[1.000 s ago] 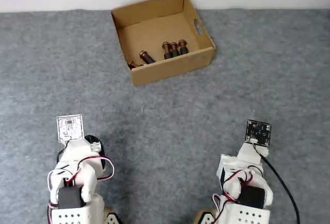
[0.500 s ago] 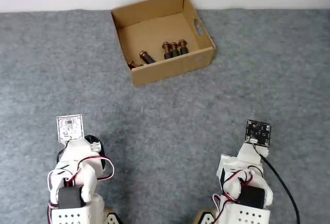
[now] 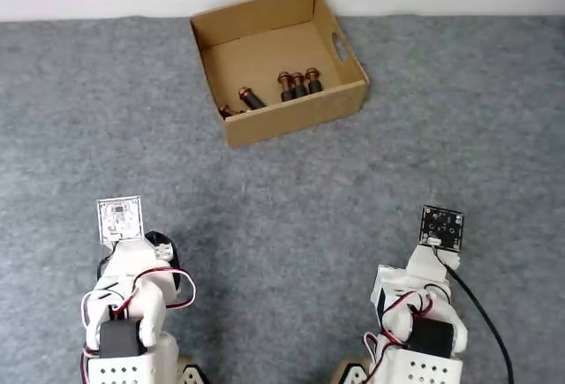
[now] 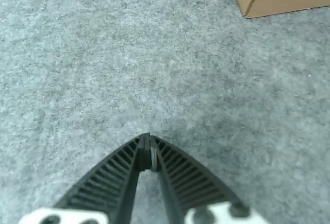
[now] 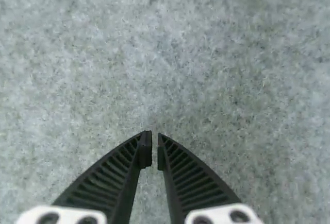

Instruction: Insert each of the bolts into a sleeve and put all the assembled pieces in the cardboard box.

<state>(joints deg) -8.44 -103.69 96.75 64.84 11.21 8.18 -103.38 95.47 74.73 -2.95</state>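
Cardboard is the stuff of the box (image 3: 296, 112), which is set at 12 o'clock on the counter (image 3: 459, 146) in the high view, a little askew, its open top upward. Grey felt-like matting is spread over the whole counter. Inside the box, four pieces (image 3: 298, 83) are laid close to the near wall, toward 6 o'clock of the box floor. Three are packed side by side, touching, and a fourth piece (image 3: 252, 98) is laid apart from them at their 9 o'clock, slanted across the floor. Each is made up of a dark sleeve with a copper-coloured bolt head at one end. A small reddish bit (image 3: 226, 111) is lodged in the box corner at 7 o'clock; what it is cannot be told.

The left arm (image 3: 132, 313) is parked at 7 o'clock of the counter and the right arm (image 3: 419, 322) at 5 o'clock, both well apart from the box. The left tool (image 4: 146, 151) is held over the matting, its black ribbed fingers brought fully together at the tips, and nothing is gripped. A corner of the box is caught in the left wrist view, far ahead of that tool. The right tool (image 5: 152, 149) is likewise poised over the matting, closed but for a thin slit between the tips, and nothing is held in it.
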